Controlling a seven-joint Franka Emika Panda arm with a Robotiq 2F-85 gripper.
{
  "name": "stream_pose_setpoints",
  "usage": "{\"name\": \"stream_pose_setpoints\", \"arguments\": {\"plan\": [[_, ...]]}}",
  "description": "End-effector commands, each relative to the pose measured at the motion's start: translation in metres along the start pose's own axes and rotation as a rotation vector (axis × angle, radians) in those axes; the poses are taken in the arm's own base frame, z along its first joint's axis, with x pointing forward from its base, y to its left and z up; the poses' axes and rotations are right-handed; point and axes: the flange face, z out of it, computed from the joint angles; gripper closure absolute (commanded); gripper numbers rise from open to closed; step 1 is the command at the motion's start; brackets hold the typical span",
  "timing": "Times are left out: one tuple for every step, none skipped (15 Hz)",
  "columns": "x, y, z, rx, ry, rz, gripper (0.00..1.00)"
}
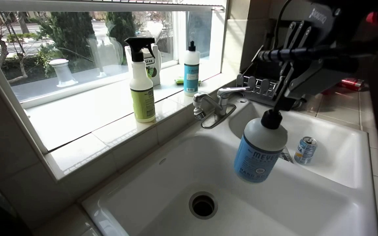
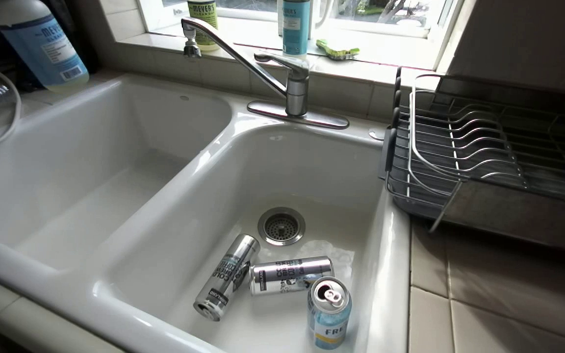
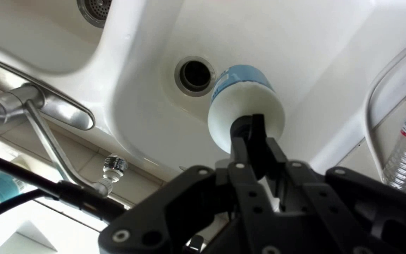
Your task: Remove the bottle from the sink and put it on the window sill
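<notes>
The light-blue bottle (image 1: 260,159) with a black top hangs tilted above the white sink (image 1: 136,200) in an exterior view. It also shows at the upper left of an exterior view (image 2: 49,49). In the wrist view the bottle (image 3: 247,98) is over the basin with the open dark drain. My gripper (image 3: 254,141) is shut on the bottle's black pump top; the gripper (image 1: 282,103) also shows above the bottle in an exterior view. The pump head is mostly hidden between the fingers. The white tiled window sill (image 1: 77,149) runs behind the sink.
The yellow-green spray bottle (image 1: 143,98) and the teal bottle (image 1: 191,72) stand on the sill. The chrome faucet (image 1: 220,105) rises between sink and sill. A dish rack (image 2: 478,142) stands beside the sink. Cans (image 2: 290,274) lie in the basin with the strainer drain.
</notes>
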Motion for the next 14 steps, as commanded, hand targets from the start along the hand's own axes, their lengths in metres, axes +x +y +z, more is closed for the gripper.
{"name": "stream_pose_setpoints", "arguments": {"plan": [[-0.002, 0.032, -0.058, -0.058, 0.017, 0.052, 0.96], [0.001, 0.043, -0.071, -0.071, 0.029, 0.064, 0.96], [0.005, 0.053, -0.082, -0.090, 0.037, 0.080, 0.96], [0.010, 0.064, -0.092, -0.101, 0.054, 0.091, 0.96], [0.015, 0.075, -0.102, -0.113, 0.067, 0.104, 0.96], [0.021, 0.086, -0.109, -0.123, 0.080, 0.117, 0.96], [0.027, 0.099, -0.117, -0.131, 0.093, 0.133, 0.96], [0.034, 0.110, -0.122, -0.138, 0.106, 0.145, 0.96], [0.041, 0.122, -0.126, -0.144, 0.116, 0.155, 0.96], [0.049, 0.130, -0.129, -0.149, 0.122, 0.159, 0.96], [0.057, 0.140, -0.130, -0.154, 0.129, 0.167, 0.96], [0.040, 0.123, -0.122, -0.141, 0.140, 0.167, 0.83], [0.047, 0.132, -0.123, -0.143, 0.141, 0.171, 0.83], [0.053, 0.137, -0.122, -0.142, 0.140, 0.174, 0.83]]}}
